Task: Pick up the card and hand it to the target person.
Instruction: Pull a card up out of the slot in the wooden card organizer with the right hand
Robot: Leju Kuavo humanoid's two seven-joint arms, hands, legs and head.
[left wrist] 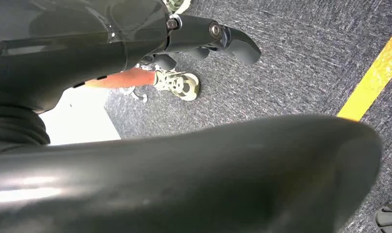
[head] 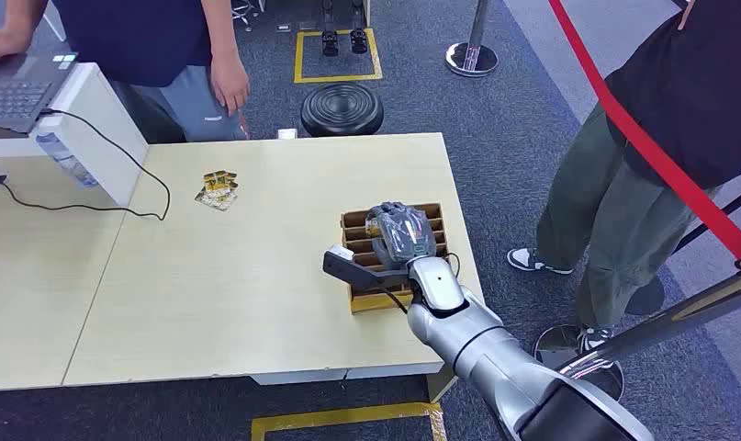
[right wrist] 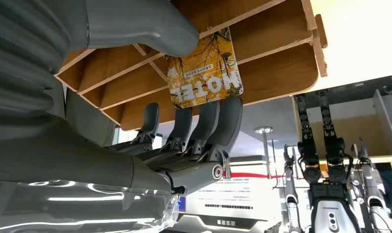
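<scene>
The card (right wrist: 205, 65), yellow with a hotel print, stands in a slot of the wooden rack (head: 437, 217); my right hand (head: 401, 230) is on it, thumb (right wrist: 135, 24) pressing one face and fingers (right wrist: 228, 119) curled up against its free edge, so I judge it pinched, though it sits in its slot and is not lifted; the rack rests near the right edge of the surface (head: 256, 276), with my right arm reaching in over it from below.

My left hand (left wrist: 218, 39) hangs beside my body above the carpet; its fingers look loosely bent with nothing in them, but I cannot tell for sure whether they are clenched or released.

Further out, another small printed packet (head: 218, 190) lies alone on the surface, well apart from the rack; a person in dark trousers (head: 614, 211) stands just off the right edge behind a red rope (head: 642, 138); another person (head: 164, 55) stands at the far side by a laptop (head: 17, 92).

As I judge it, the grasp is made; drawing the card out, carrying it and handing it over are all left.
</scene>
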